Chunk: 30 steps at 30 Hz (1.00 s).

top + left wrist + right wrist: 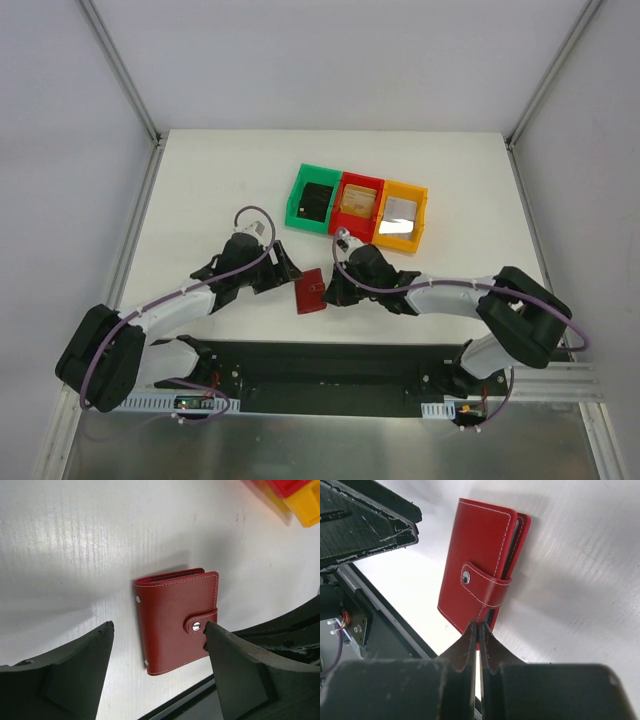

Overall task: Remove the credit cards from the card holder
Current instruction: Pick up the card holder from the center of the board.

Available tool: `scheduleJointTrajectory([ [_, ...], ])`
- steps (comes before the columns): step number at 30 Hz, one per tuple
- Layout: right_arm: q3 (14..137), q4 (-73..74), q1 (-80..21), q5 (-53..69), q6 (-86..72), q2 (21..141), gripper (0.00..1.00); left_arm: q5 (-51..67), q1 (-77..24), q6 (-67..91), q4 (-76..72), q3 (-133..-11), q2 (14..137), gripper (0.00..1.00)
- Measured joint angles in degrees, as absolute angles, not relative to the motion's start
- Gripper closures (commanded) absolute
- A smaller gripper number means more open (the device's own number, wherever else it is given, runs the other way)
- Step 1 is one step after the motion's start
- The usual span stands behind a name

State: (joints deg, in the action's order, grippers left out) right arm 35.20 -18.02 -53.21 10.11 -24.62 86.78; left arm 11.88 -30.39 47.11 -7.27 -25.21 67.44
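The card holder (pixel 311 293), a red bifold wallet, lies shut on the white table with its snap tab fastened. It fills the middle of the left wrist view (pixel 177 620) and the right wrist view (pixel 482 575). My left gripper (pixel 283 268) is open, and its fingertips (pixel 158 625) stand either side of the holder's near end without gripping it. My right gripper (pixel 333 290) is shut, its tips (pixel 479 626) together right at the holder's near edge. Whether they pinch the cover I cannot tell. Credit cards lie in the bins: black (pixel 318 200), tan-gold (pixel 358 200), silvery (pixel 401 210).
Green (pixel 298 205), red (pixel 360 182) and orange (pixel 420 215) bins stand in a row behind the grippers. The black base rail (pixel 330 365) runs along the near edge, just in front of the holder. Frame posts rise at the table's back corners.
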Motion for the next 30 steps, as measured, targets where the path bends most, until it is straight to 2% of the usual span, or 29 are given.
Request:
scheduleJointTrajectory([
  [4, 35.1, -17.6, -53.2, 11.0, -24.6, 84.9, 1.00, 11.6, -30.4, 47.4, -8.1, -23.4, 63.8, 0.12],
  [12, 35.1, -15.6, -53.0, 12.6, -23.8, 79.7, 1.00, 13.3, -30.4, 48.4, -13.4, -17.8, 56.0, 0.16],
  [30, 37.6, -9.1, -52.6, 15.2, -21.8, 72.2, 1.00, 18.9, -30.4, 52.3, -28.8, -11.1, 52.6, 0.17],
])
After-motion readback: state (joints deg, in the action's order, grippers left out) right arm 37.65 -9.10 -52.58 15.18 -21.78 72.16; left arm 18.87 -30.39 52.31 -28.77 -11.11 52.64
